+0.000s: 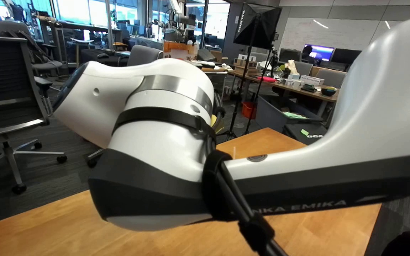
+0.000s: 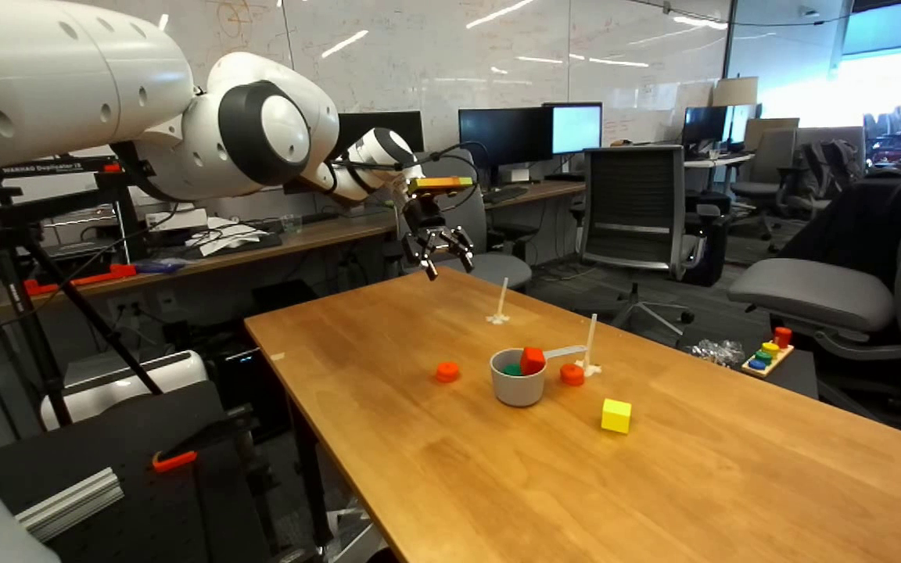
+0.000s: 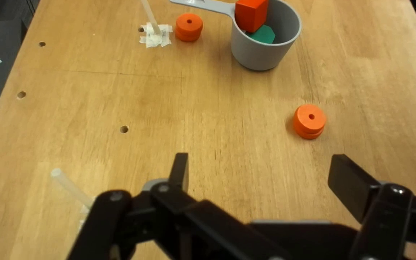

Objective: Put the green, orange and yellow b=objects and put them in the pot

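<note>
The grey pot, a handled cup, stands upright on the table. A green block lies inside it, and a red-orange block leans above, poking over the rim. Two round orange pieces sit on the wood: one near the pot's handle, one nearer my gripper. A yellow cube rests on the table beyond the pot in an exterior view; the wrist view leaves it out. My gripper hangs above the table's end, open, with bare wood between its fingers. In an exterior view the gripper is well above the tabletop.
Two thin sticks are taped upright to the table: one stick near my gripper, another stick by the pot's handle. A grey chair stands behind the table's end. My arm covers much of the table in an exterior view.
</note>
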Controlling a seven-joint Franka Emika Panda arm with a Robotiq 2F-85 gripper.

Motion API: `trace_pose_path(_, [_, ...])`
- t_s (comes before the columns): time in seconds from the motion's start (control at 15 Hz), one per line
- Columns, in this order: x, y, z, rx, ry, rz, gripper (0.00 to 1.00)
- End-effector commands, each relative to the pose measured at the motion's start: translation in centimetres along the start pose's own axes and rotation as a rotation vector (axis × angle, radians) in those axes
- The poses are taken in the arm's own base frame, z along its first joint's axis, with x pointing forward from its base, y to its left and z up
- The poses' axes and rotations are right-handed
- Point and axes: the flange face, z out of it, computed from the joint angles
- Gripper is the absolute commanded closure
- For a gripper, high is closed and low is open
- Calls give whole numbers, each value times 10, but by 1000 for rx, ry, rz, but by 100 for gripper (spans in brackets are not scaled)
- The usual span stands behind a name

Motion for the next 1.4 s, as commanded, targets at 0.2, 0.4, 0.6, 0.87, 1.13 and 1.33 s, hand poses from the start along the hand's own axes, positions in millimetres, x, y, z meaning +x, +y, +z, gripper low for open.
trace_pose_path(0.2, [-40, 2, -79, -151, 33, -7, 0])
trace_pose_path(0.4, [-74, 14, -116, -220, 163, 16, 0])
trace_pose_path(0.6, [-103, 25, -135, -256, 268, 48, 0])
trace_pose_path(0.87, [-133, 38, -138, -259, 352, 111, 0])
trace_pose_path(1.13, [-157, 55, -121, -202, 459, 185, 0])
trace_pose_path(1.33, [-153, 56, -113, -208, 413, 173, 0])
